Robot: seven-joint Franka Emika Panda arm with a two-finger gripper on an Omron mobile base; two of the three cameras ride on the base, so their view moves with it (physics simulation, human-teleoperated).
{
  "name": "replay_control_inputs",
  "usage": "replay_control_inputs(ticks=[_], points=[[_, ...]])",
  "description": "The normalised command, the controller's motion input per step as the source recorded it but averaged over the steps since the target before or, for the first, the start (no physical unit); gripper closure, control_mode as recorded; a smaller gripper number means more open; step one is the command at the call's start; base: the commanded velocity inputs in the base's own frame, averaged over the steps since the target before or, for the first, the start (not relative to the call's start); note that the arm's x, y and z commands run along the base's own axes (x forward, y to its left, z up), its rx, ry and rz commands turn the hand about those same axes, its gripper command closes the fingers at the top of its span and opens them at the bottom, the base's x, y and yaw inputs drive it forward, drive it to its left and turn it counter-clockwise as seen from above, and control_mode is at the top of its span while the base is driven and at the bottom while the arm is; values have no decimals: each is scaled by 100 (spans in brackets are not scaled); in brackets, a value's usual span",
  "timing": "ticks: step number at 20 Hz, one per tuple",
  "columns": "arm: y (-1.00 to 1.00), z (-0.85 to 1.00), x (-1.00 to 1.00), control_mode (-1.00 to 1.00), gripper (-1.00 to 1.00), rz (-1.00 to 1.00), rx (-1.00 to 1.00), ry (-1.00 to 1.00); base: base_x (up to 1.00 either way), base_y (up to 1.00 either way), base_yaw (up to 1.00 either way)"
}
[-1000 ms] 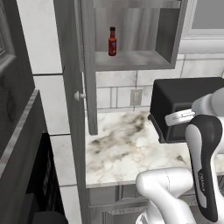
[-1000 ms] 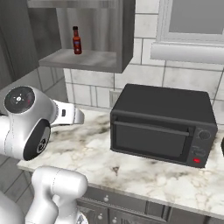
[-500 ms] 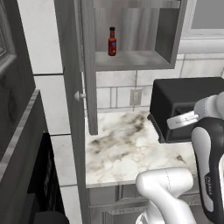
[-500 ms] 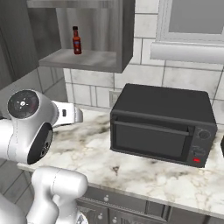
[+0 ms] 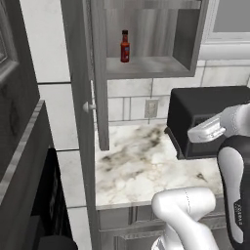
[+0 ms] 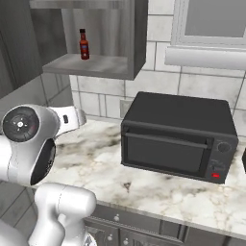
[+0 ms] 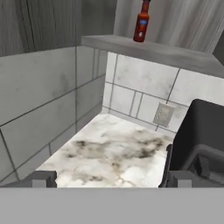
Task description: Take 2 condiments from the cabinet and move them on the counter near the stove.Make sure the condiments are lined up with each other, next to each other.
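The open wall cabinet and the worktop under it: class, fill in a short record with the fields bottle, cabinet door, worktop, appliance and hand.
bottle: slim red bottle with black cap, upright on the shelf of the grey wood-grain wall cabinet
cabinet door: recessed-panel door with round knob, swung open
worktop: white marble-look counter with brown-grey veining, below the cabinet
appliance: black boxy toaster oven, on the counter, right of the cabinet
hand: two-finger hand, open, holding nothing, below the shelf
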Motion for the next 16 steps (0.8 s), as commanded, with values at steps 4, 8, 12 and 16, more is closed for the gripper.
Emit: replay_control_inputs(ticks=[4, 8, 12, 16], points=[[46, 54, 24, -100, -100, -7, -5, -5, 0, 0, 0], [39, 47, 32, -100, -100, -6, -7, -5, 0, 0, 0], [6, 23, 32, -100, -100, 0, -1, -6, 0, 0, 0], [0, 28, 33, -100, -100, 0, 0, 0, 0, 0, 0]])
